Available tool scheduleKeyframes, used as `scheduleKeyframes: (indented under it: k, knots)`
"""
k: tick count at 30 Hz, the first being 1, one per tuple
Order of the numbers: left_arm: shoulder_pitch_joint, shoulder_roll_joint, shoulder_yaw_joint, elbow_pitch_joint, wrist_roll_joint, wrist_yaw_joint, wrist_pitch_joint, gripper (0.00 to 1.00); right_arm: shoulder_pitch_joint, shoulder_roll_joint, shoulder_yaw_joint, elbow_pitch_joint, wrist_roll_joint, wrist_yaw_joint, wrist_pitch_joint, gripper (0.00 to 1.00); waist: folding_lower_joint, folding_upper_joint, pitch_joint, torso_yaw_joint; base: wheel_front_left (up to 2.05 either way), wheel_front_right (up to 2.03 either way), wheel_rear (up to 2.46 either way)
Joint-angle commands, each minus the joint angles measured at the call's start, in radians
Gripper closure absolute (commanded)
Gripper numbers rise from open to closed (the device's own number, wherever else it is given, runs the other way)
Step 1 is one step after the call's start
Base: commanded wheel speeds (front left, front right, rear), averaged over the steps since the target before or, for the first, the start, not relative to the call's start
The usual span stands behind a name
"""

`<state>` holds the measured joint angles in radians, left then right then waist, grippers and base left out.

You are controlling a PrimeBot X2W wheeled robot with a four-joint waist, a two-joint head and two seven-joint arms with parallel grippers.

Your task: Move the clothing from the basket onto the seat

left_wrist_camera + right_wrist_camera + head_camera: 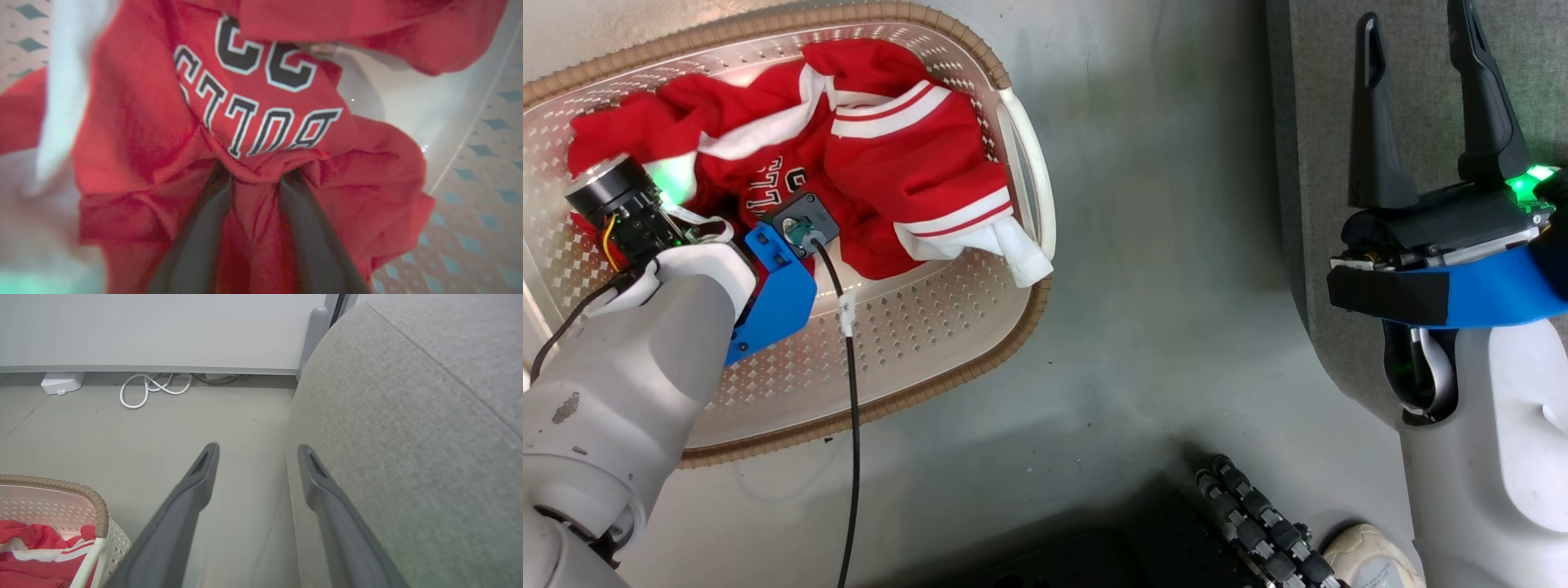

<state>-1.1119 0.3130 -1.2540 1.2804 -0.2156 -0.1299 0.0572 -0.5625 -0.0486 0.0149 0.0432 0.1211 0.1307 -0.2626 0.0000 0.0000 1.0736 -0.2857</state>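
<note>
— Where the soft red clothing point(907, 163) lies crumpled in the perforated plastic basket point(915, 343), has the left gripper point(257, 179) clamped it?
— Fingers sunk in a fold; can't tell. The right gripper point(1417, 33) gapes at the woven grey seat's point(408, 437) rounded edge.

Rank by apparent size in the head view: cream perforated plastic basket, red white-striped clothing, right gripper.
1. Cream perforated plastic basket
2. Red white-striped clothing
3. Right gripper, which sits nearer the camera, so its apparent size is inflated.

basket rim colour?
Brown, woven-look: the basket rim. Head view shows it best.
</note>
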Motion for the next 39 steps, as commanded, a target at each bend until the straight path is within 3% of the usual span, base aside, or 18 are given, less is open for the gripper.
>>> scheduleKeyframes:
  k: [1,11,21,39]
  knots:
    - [0.011,0.007,-0.009,0.013,-0.001,-0.001,0.022,1.00,-0.016,-0.003,-0.007,0.004,-0.001,0.000,-0.004,0.00,0.0000,0.0000,-0.003,0.000,0.00,0.00,0.00]
    - [0.017,-0.030,-0.017,0.008,-0.023,-0.001,0.013,1.00,-0.010,-0.003,-0.012,0.013,-0.005,0.000,-0.004,0.00,0.0000,0.0000,-0.035,0.008,0.00,0.00,0.00]
    - [0.055,-0.122,-0.013,-0.009,-0.090,-0.001,-0.037,1.00,-0.002,-0.003,-0.025,0.031,-0.018,0.000,-0.004,0.00,0.0000,0.0000,-0.136,0.051,0.00,0.00,0.00]
    - [0.167,-0.221,0.033,-0.005,-0.198,0.010,-0.267,1.00,0.075,-0.003,-0.049,0.083,-0.070,0.000,-0.004,0.00,0.0000,0.0000,-0.419,0.164,0.00,0.00,0.00]
